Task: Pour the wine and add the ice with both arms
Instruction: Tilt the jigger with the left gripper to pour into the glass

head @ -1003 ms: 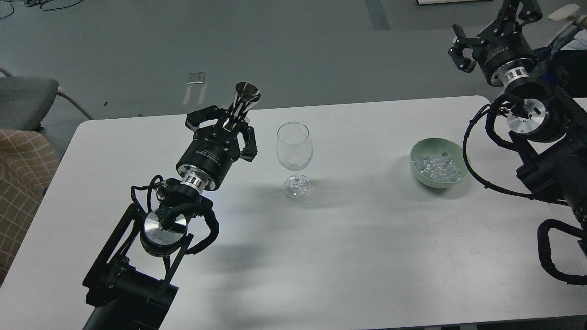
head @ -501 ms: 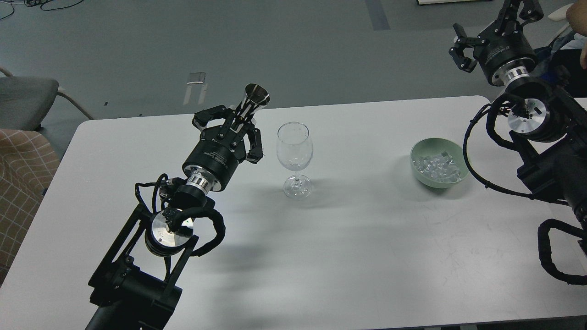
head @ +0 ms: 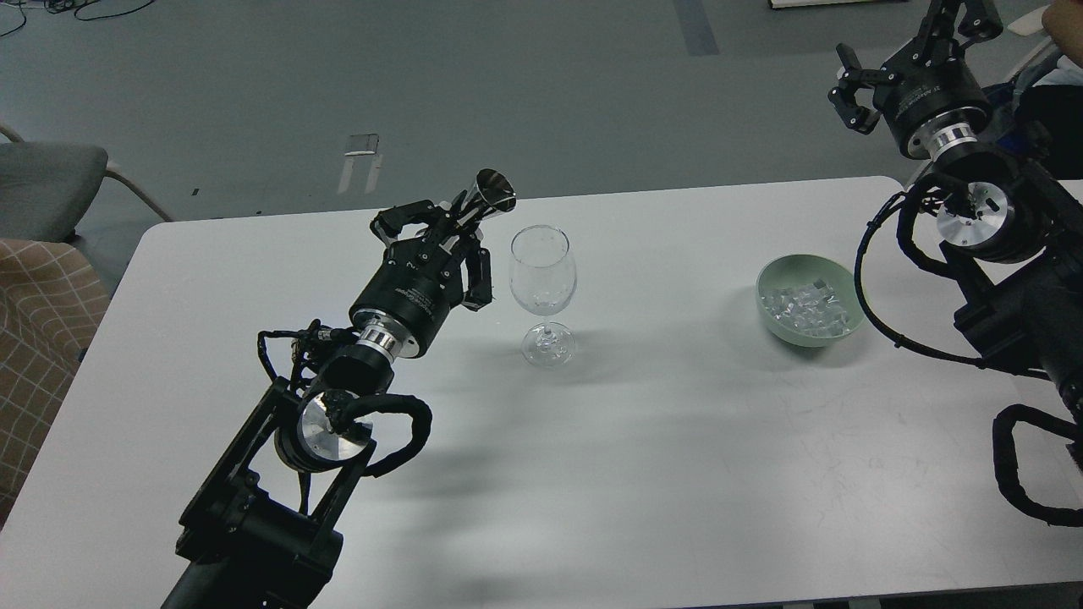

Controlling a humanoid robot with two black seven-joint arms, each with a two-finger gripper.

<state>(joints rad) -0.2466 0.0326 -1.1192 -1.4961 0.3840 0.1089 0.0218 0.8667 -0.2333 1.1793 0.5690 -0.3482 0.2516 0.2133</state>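
My left gripper (head: 444, 237) is shut on a small steel cone-shaped measuring cup (head: 491, 191). It holds the cup tilted to the right, its mouth just left of the rim of a clear stemmed wine glass (head: 543, 279) standing on the white table (head: 643, 440). I cannot see any wine in the cup or the glass. A heap of clear ice cubes (head: 805, 306) lies in a pale green bowl (head: 770, 321) at the right. My right gripper (head: 909, 46) is open and empty, raised beyond the table's far right corner.
A grey chair (head: 42, 173) and a checked cushion (head: 38, 330) stand left of the table. The grey floor lies beyond the far edge. A person's arm shows at the top right corner.
My left gripper has moved right toward the glass and tilted the steel cup further to the right. The right arm has barely moved.
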